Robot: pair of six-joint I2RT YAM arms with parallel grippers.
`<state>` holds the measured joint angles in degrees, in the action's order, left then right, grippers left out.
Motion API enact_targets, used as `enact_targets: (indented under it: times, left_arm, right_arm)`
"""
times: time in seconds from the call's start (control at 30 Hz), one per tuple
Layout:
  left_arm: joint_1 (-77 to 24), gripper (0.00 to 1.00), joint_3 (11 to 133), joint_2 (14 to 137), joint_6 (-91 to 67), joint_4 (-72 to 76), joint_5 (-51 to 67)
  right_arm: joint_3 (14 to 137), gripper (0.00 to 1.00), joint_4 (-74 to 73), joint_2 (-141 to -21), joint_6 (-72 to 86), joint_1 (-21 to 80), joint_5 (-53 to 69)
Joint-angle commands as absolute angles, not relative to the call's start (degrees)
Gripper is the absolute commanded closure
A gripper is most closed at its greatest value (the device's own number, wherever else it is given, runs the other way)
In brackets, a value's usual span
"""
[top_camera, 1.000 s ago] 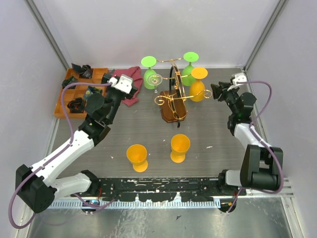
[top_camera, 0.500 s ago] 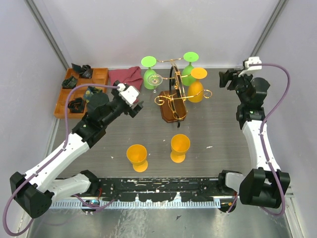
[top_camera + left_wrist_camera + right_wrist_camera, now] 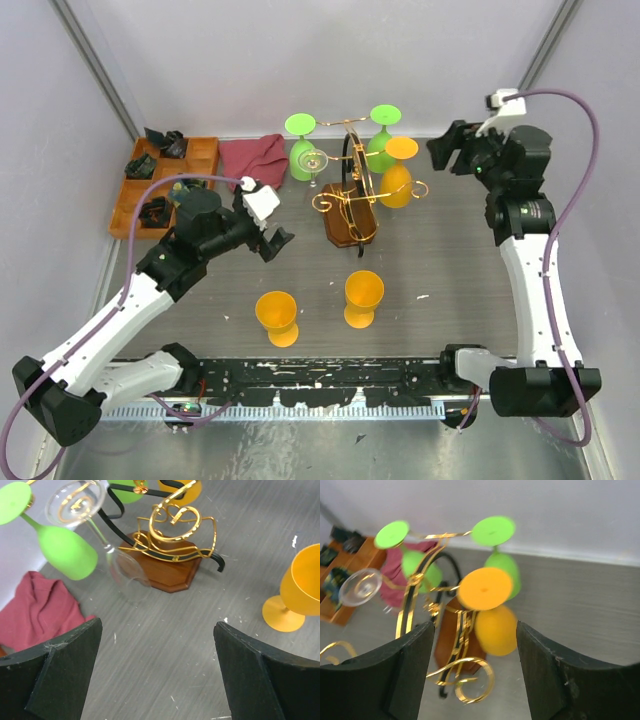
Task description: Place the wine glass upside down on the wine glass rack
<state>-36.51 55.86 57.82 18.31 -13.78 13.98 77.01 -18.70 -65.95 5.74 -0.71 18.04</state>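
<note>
The wine glass rack (image 3: 350, 200) stands at the upper centre of the top view with a clear wine glass (image 3: 314, 161) hanging upside down, tilted, on its left side, while the left gripper (image 3: 157, 625) and right gripper (image 3: 473, 625) both gape wide and empty.

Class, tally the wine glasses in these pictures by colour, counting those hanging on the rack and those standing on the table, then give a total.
green glasses: 2
orange glasses: 3
clear glass: 1
Total: 6
</note>
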Motion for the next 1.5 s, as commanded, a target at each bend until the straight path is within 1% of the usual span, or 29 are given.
enact_targets:
  times: [0.0, 0.13, 0.33, 0.5, 0.7, 0.87, 1.03, 1.17, 1.47]
  left_arm:
    - [-36.4, 0.01, 58.7, 59.2, 16.4, -17.3, 18.1]
    - [-36.3, 0.02, 59.5, 60.9, 16.3, -18.4, 19.7]
    - [-36.4, 0.02, 59.0, 61.6, 15.8, -18.8, 20.7]
    - [-36.4, 0.02, 57.3, 60.9, 15.4, -17.5, 21.0]
    - [-36.4, 0.02, 56.7, 60.3, 15.0, -17.4, 21.4]
    - [-36.4, 0.02, 56.9, 59.2, 15.7, -20.8, 21.3]
    - [-36.4, 0.02, 56.6, 56.7, 16.4, -27.0, 20.0]
    - [-36.4, 0.02, 56.4, 53.9, 16.4, -34.9, 18.8]
    - [-36.4, 0.0, 57.3, 47.1, 12.3, -49.0, 18.2]
  right_arm:
    - [82.1, 0.28, -31.0, -63.8, 6.3, 7.9, 13.1]
    - [79.7, 0.3, -33.9, -62.1, 10.2, 16.5, 9.7]
    - [76.0, 0.33, -40.7, -59.2, 15.6, 30.0, 0.2]
    - [72.0, 0.35, -45.5, -54.9, 21.9, 36.5, -4.4]
    - [67.9, 0.38, -48.7, -52.9, 26.2, 40.5, -4.7]
    - [68.3, 0.38, -49.9, -55.3, 25.7, 44.5, -7.8]
    - [68.6, 0.38, -49.4, -58.1, 25.3, 46.0, -9.0]
    - [69.8, 0.38, -47.0, -60.1, 24.0, 46.6, -8.5]
    - [73.7, 0.38, -43.7, -65.2, 21.2, 46.8, -8.8]
